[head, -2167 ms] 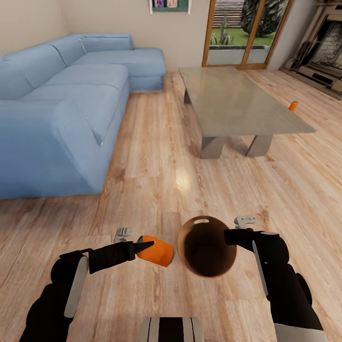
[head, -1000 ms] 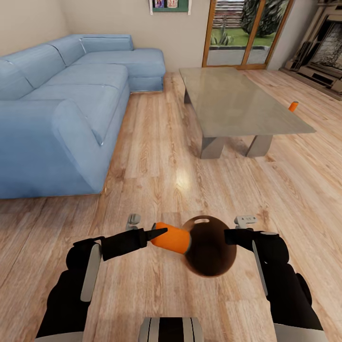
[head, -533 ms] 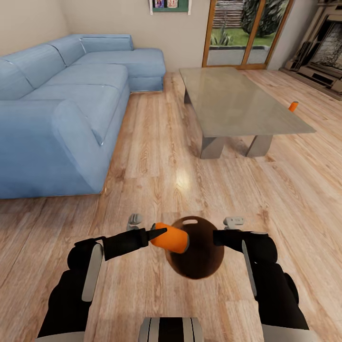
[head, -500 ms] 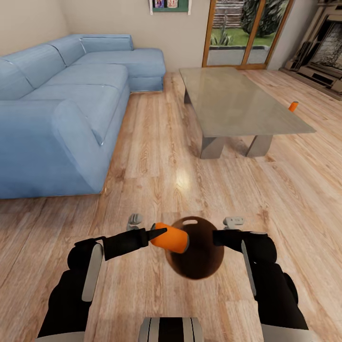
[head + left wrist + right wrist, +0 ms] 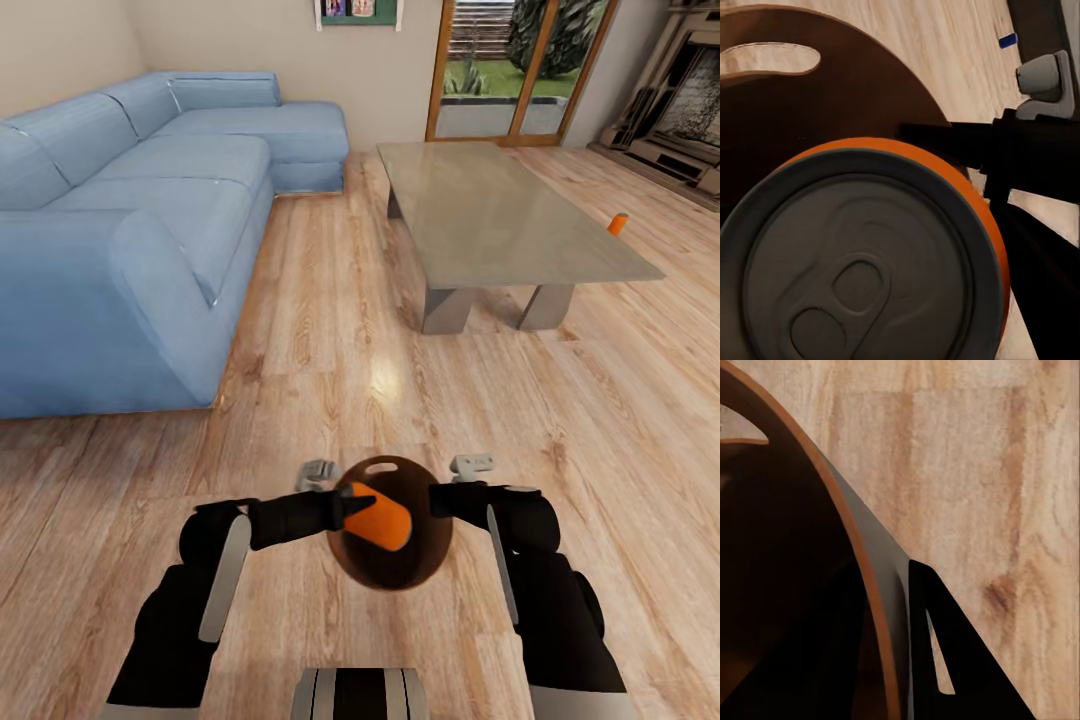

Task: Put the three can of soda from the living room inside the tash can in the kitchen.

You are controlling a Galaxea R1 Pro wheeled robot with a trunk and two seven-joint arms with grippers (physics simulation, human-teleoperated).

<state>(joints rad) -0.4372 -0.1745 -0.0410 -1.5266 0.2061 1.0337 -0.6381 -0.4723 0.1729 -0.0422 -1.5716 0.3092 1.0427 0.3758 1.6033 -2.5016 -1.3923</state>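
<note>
I hold the brown tash can [image 5: 385,560] up in front of me, its dark mouth facing the head camera. My right gripper [image 5: 437,500] is shut on its rim [image 5: 870,585]. My left gripper [image 5: 355,503] is shut on an orange can of soda [image 5: 382,520], which lies tilted over the bin's mouth. The left wrist view looks onto the can's grey top [image 5: 847,270] with the tash can [image 5: 810,97] behind it. A second can of soda [image 5: 618,223] stands beyond the coffee table's far right edge.
I am in the living room. A blue sectional sofa [image 5: 130,220] runs along the left. The grey glass-topped coffee table [image 5: 495,215] stands ahead to the right, with glass doors [image 5: 505,60] and a fireplace [image 5: 690,100] behind. Wood floor [image 5: 330,380] lies open between sofa and table.
My left gripper has carried the soda can rightward from beside the bin to over its mouth. My right gripper has brought the bin leftward to meet it.
</note>
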